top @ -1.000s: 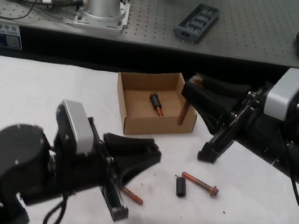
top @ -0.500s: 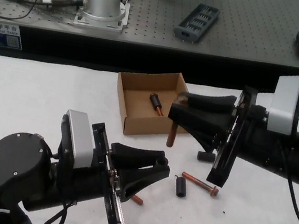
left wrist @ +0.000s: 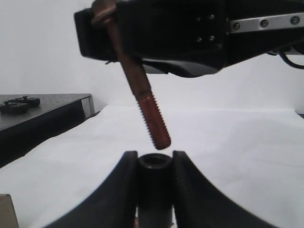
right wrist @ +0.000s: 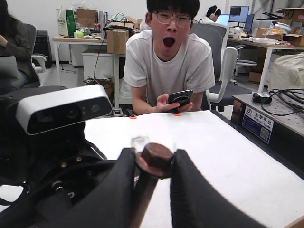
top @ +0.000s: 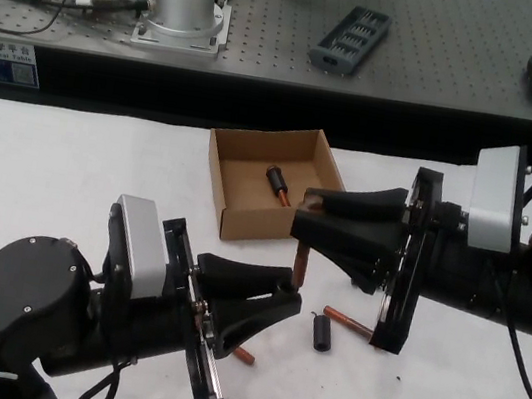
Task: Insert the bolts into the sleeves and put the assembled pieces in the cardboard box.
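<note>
**A:** Nearest us, the short black cylindrical sleeve stands upright above the white table, pinched in the left tool. The copper-coloured threaded bolt hangs tilted, its tip just above the bore.

**B:** I'd straighten it first, then lower it slowly. The right tool is clamped narrow on the bolt's head. Beyond, the brown cardboard box holds one finished piece.
</note>
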You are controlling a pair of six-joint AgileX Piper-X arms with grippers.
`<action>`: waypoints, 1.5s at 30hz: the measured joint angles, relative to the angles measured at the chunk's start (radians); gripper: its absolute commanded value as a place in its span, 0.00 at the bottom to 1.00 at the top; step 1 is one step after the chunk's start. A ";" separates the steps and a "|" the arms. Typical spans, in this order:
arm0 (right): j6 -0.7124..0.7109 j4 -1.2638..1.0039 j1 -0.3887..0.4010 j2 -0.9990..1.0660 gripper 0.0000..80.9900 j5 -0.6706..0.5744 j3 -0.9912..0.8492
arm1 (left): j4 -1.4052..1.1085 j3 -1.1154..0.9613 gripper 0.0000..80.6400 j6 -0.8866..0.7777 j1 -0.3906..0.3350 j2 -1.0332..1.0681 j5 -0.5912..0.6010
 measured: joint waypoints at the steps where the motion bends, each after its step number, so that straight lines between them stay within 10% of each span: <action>1: 0.001 0.000 0.002 0.000 0.07 0.000 0.000 | 0.000 0.000 0.01 -0.009 0.000 0.000 0.000; 45: -0.051 0.024 0.003 0.002 0.07 0.010 0.000 | 0.004 0.000 0.01 -0.093 -0.003 0.003 -0.057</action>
